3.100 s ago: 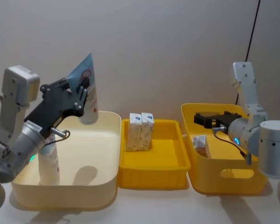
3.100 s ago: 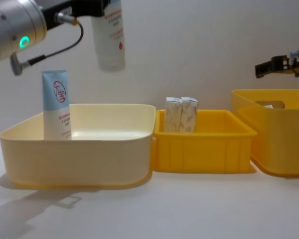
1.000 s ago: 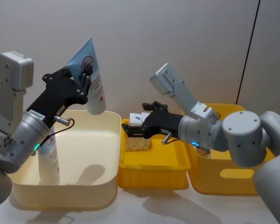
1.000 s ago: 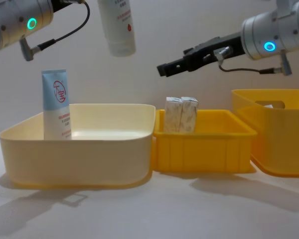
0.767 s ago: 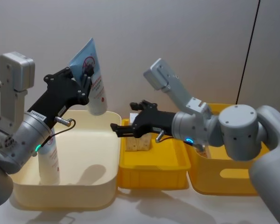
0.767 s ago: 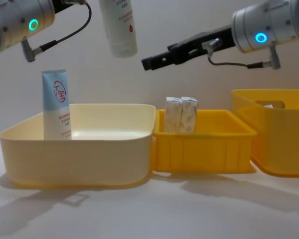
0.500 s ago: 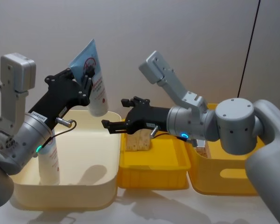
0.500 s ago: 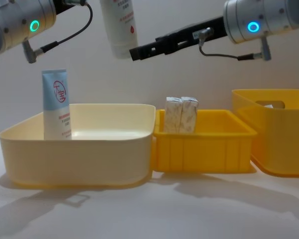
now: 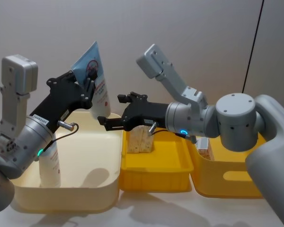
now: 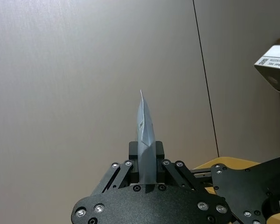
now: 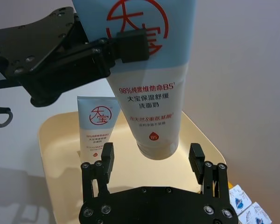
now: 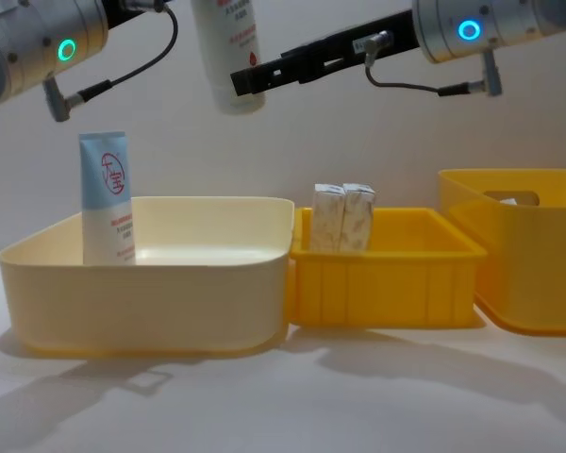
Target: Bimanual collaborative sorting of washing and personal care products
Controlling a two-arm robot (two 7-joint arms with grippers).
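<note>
Light-blue-and-white squeeze tube (image 9: 95,78) is held clamped at its logo by the left gripper (image 9: 87,87); its cap end is flanked, untouched, by the spread-apart right gripper (image 11: 150,157).

The white table (image 12: 358,396) carries three bins in a row: cream bin (image 12: 151,302) at left, shallow yellow bin (image 12: 387,293) at centre, taller yellow bin (image 12: 528,283) at right.

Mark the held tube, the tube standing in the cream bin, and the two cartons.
held tube (image 11: 153,105): right wrist view, white lower body.
standing tube (image 12: 106,175): chest view, blue upper part.
cartons (image 12: 328,219): chest view, left carton's front face.
</note>
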